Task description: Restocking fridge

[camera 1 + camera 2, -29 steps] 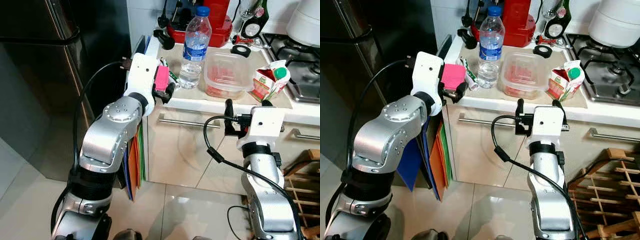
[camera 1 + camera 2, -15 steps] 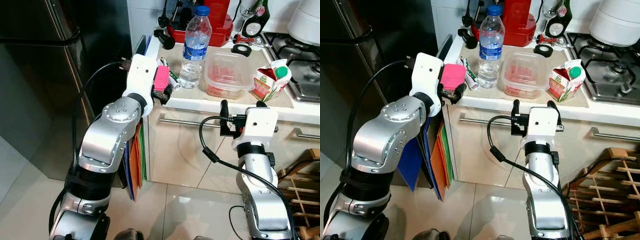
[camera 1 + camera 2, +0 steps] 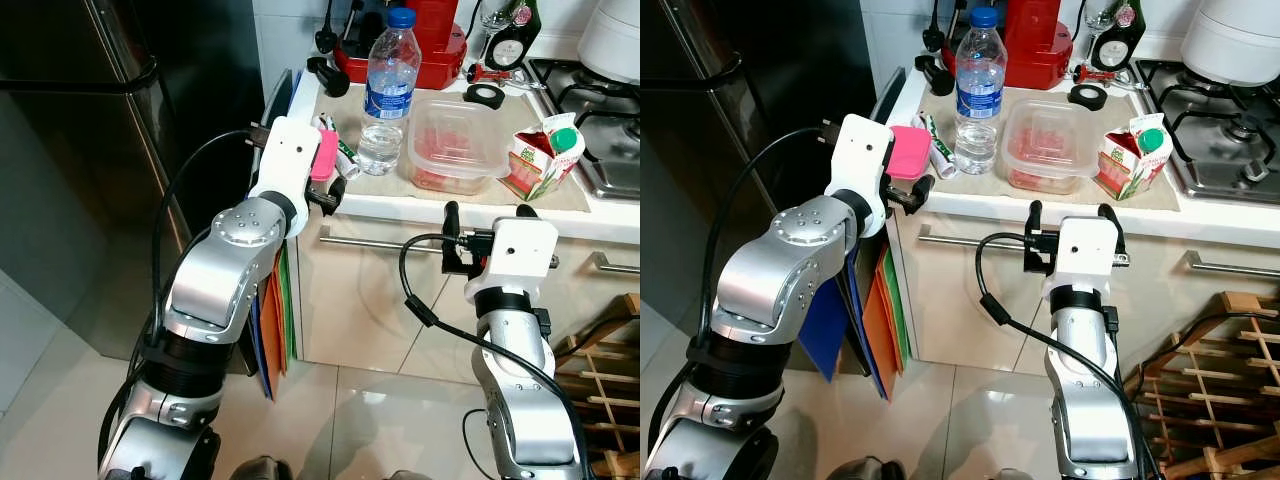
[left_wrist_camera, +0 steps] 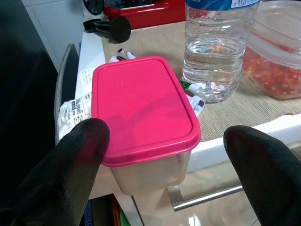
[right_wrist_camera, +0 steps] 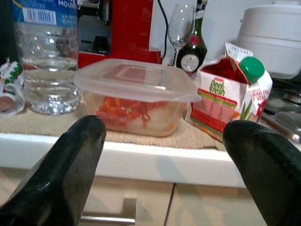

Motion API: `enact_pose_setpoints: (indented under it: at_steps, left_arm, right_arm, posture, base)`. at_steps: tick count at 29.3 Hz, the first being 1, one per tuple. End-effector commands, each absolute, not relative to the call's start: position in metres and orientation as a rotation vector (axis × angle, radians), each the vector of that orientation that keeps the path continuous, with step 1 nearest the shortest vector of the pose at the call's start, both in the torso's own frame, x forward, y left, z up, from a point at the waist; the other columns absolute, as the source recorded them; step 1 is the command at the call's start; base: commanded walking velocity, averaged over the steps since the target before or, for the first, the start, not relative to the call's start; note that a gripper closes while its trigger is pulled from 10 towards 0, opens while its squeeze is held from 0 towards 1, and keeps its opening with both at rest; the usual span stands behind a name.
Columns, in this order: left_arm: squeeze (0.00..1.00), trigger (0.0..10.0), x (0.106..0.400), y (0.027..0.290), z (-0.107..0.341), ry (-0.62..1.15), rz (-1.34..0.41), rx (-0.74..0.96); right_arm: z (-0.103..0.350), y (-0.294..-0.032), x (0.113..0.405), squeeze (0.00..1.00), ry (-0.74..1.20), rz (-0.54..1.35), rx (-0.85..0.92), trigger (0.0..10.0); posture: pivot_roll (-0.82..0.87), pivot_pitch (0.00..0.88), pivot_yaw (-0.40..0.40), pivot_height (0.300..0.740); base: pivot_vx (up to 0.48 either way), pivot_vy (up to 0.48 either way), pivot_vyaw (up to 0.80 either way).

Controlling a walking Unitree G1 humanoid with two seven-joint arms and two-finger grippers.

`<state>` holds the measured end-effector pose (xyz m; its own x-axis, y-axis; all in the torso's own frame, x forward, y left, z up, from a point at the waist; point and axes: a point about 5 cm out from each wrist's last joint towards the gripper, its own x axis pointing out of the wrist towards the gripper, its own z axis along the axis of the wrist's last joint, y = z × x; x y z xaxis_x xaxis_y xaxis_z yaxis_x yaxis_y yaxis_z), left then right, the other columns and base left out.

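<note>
Seemingly unclamped, the pink-lidded tub (image 4: 143, 120) sits between the left tool's (image 4: 164, 155) spread fingers.

— What did we see of the room around us?

— We stood on a glossy pale tiled floor (image 3: 60, 400) before cream cabinets (image 3: 970, 300) with long metal handles (image 3: 1230, 268), under a white worktop (image 3: 600, 225).

— And to our left?

— A tall dark fridge (image 3: 90, 150) stood there, with coloured folders (image 3: 880, 320) tucked between it and the cabinets.

— Anything at the far side?

— We noticed a gas hob (image 3: 1230, 130) set into the worktop, white wall tiles (image 3: 290, 30) behind, and a wooden rack (image 3: 1210, 400) low at our right.
</note>
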<state>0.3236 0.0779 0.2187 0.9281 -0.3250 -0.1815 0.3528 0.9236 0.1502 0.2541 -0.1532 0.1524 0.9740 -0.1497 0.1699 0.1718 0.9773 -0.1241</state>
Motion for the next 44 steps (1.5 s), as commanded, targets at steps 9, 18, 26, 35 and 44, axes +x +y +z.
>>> enact_pose_setpoints:
  at_steps: [9,18,26,35,44]
  left_arm:
    - [0.00,10.0,0.332,0.074,0.214,0.158,-0.335,0.182]
    - [0.00,10.0,0.338,0.070,0.209,0.158,-0.339,0.184]
    - [0.00,0.0,0.350,0.079,0.196,0.157,-0.305,0.204]
    - [0.00,0.0,0.358,0.089,0.191,0.134,-0.280,0.204]
    - [0.00,0.0,0.358,0.090,0.213,0.000,-0.302,0.149]
  right_arm:
    - [0.156,-0.153,0.252,0.00,-0.175,-0.173,-0.145,10.0]
    - [0.156,-0.154,0.252,0.00,-0.173,-0.177,-0.149,10.0]
    - [0.157,-0.155,0.252,0.00,-0.174,-0.179,-0.151,10.0]
    - [0.156,-0.153,0.253,0.00,-0.173,-0.173,-0.150,10.0]
    - [0.156,-0.154,0.254,0.00,-0.175,-0.171,-0.154,10.0]
  posture:
    - [-0.10,0.045,0.050,0.740]
    - [-0.11,0.046,0.047,0.740]
    - [-0.11,0.045,0.047,0.740]
    - [-0.11,0.035,0.045,0.740]
    - [-0.10,0.024,0.042,0.740]
  base:
    - [0.000,0.000,0.00]
    - [0.000,0.000,0.00]
    - [0.000,0.000,0.00]
    - [0.000,0.000,0.00]
    - [0.000,0.000,0.00]
